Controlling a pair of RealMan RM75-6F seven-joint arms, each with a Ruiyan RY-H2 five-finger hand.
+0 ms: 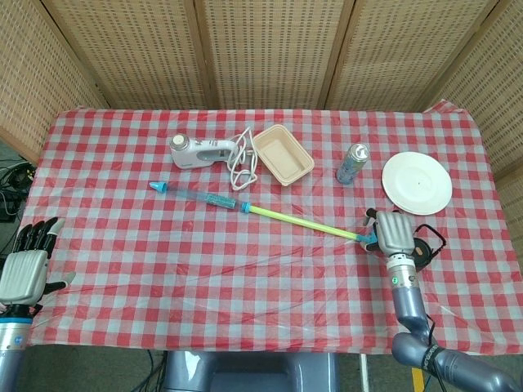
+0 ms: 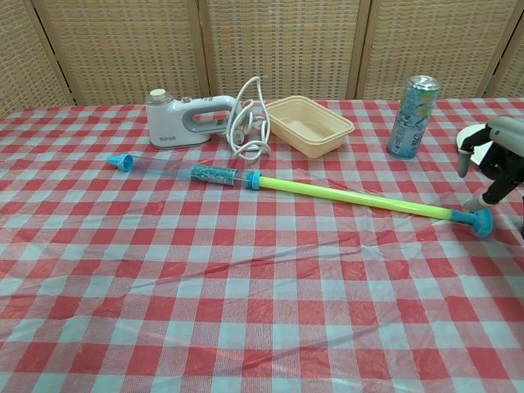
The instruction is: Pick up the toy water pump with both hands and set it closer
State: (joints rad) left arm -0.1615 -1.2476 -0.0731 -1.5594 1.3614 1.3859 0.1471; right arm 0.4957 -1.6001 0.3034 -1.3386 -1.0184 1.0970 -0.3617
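The toy water pump [image 1: 270,214] [image 2: 327,193] lies diagonally on the checked cloth. Its blue nozzle [image 1: 155,186] points far left, and its blue T-handle [image 2: 479,221] is at the right end of the yellow-green rod. My right hand [image 1: 394,233] [image 2: 495,160] hovers right over that handle. Its fingers are apart and pointing down, with one fingertip [image 2: 472,201] close to the handle, and it grips nothing. My left hand [image 1: 26,265] is at the table's left front edge, far from the pump, with its fingers stretched out and empty. The chest view does not show it.
Behind the pump lie a white hand mixer [image 1: 200,151] [image 2: 184,117] with its coiled cord and a beige container [image 1: 283,154] [image 2: 309,124]. A drink can [image 1: 352,163] [image 2: 413,105] and a white plate [image 1: 417,182] stand at the back right, near my right hand.
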